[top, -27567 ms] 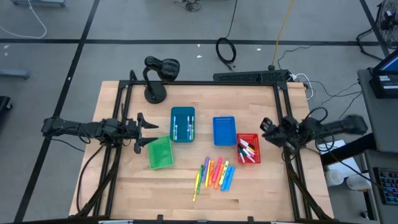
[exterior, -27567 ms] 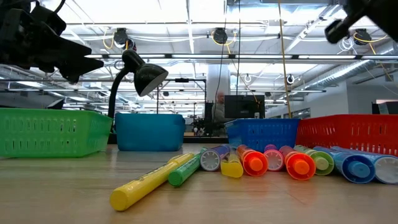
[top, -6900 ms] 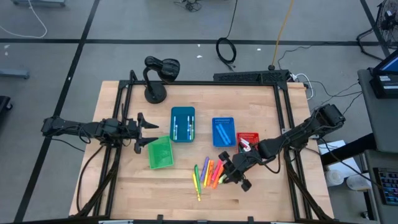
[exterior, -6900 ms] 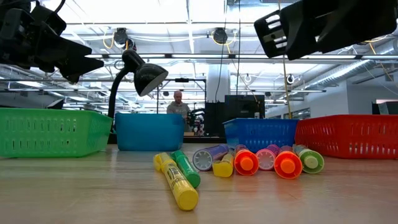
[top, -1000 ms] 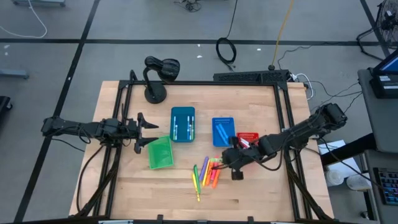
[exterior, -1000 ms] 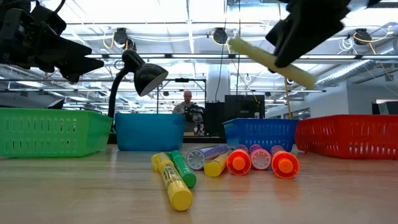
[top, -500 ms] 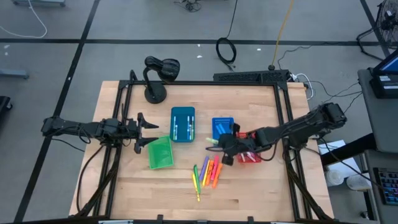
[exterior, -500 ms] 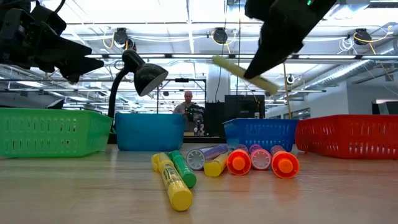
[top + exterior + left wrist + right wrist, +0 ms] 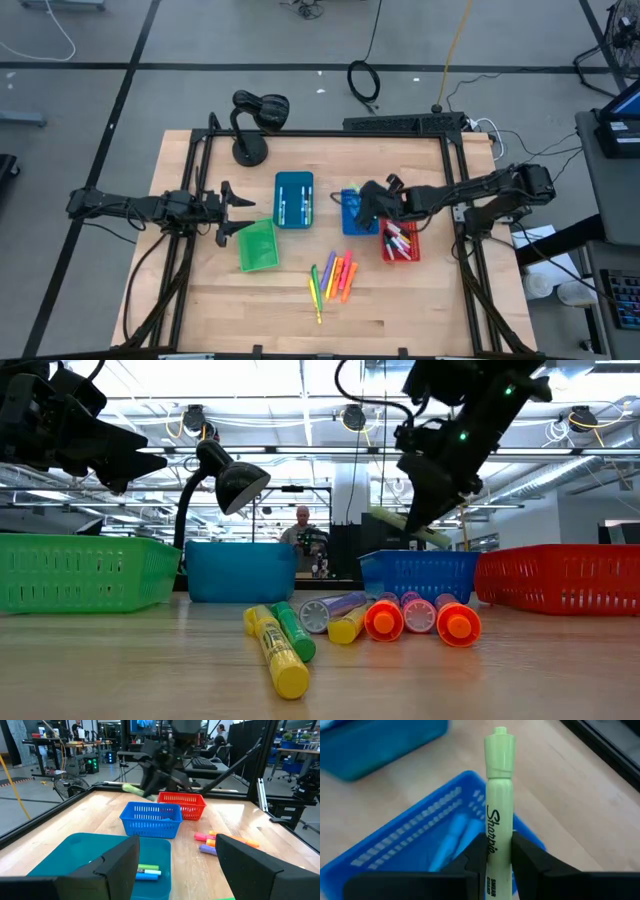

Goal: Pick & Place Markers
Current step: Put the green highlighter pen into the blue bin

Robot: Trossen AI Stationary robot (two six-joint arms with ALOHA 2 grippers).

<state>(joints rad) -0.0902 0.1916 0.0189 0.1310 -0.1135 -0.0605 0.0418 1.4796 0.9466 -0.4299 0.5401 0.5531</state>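
My right gripper (image 9: pixel 364 205) hovers over the blue bin (image 9: pixel 352 226), shut on a pale green marker (image 9: pixel 499 795), which also shows in the low view (image 9: pixel 410 528). Several neon markers (image 9: pixel 335 278) lie in a loose row on the table nearer the front edge (image 9: pixel 390 618). The red bin (image 9: pixel 400 242) holds white-bodied markers, and the teal bin (image 9: pixel 294 199) holds a few more. My left gripper (image 9: pixel 232 212) waits open at the table's left, beside the green bin (image 9: pixel 257 245). My right gripper pinches the marker's printed barrel (image 9: pixel 496 851) between its two fingers. The fingers slant down from the table's right. The marker runs across them, its capped end (image 9: pixel 499 745) sticking out to one side. It hangs tilted, clear of the blue bin (image 9: pixel 420 845) below.
A black desk lamp (image 9: pixel 255 120) stands at the table's far left. The bins sit in a band across the middle. Bare wood lies at the table's front and far right. A person shows in the room behind the table (image 9: pixel 303 530).
My right gripper has carried the pale green marker from above the row of loose markers toward the table's far edge and a little left, coming over the blue bin. It has sunk a good way and rolled. The marker stays held and clear of everything.
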